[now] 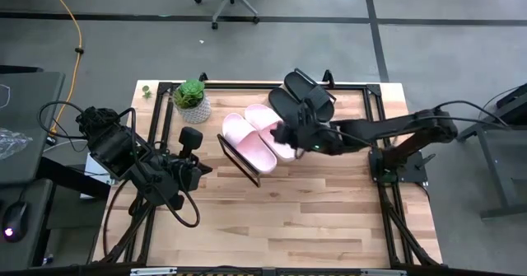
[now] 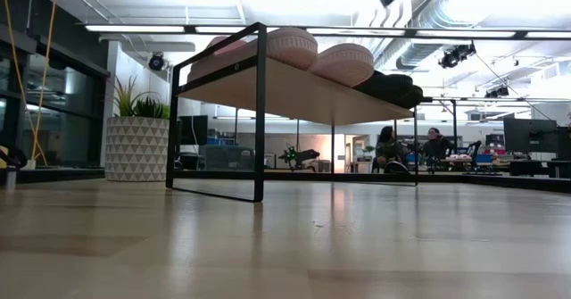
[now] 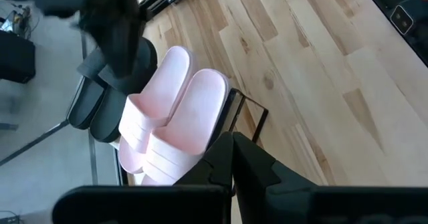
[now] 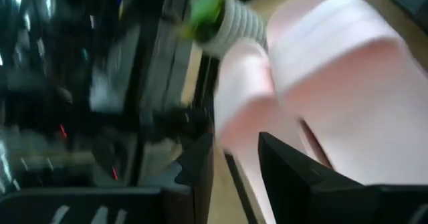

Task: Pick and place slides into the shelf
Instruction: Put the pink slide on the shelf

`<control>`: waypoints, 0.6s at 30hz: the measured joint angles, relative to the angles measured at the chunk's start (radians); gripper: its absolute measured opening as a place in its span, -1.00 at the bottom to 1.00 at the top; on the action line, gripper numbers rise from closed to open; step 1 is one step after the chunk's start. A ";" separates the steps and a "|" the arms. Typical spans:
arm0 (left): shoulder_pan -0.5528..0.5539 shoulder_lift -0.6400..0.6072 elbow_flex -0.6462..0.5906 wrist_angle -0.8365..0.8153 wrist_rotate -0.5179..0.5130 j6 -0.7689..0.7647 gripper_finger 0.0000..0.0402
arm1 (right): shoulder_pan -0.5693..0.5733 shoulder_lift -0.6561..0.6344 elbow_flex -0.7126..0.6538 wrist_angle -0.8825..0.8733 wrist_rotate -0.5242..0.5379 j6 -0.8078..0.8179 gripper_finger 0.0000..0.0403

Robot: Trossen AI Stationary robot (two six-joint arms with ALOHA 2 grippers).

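Up on the shelf [image 1: 247,167], a slanted light-wood board in a thin black metal frame standing on the pale plank bench [image 1: 313,218], lie all four slides side by side. No brand mark or writing can be read on any of them. The pale pink pair [image 1: 259,136] sits toward the left arm's side, the matte black pair [image 1: 300,95] beyond it toward the bench's far edge; each sandal's long axis runs across the board's slope, parallel to its neighbours. From table height their rounded pink ends [image 2: 317,53] and darker ends overhang the board's upper edge. Straps are broad and smooth, soles thick and softly rounded.

The right pincer [image 1: 290,134] hovers at the pink sandal nearest the black pair, its two dark fingers [image 4: 284,167] parted with a gap between them and nothing gripped; the pink strap shows just past them. The left pincer [image 1: 191,138] waits near a small potted plant [image 1: 192,99] in a white patterned pot, fingers pressed together, holding nothing.
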 joint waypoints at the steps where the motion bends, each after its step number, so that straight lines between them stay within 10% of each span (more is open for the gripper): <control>1: 0.000 0.000 0.000 0.000 0.000 0.000 -1.00 | 0.014 -0.015 0.000 -0.022 -0.020 -0.037 -0.46; 9: 0.000 0.000 0.000 0.000 0.014 -0.003 -1.00 | 0.158 -0.031 0.000 -0.248 0.036 -0.070 -0.95; 18: 0.000 0.000 0.000 0.000 0.031 -0.045 -1.00 | 0.252 0.037 0.000 -0.417 0.084 0.000 -0.99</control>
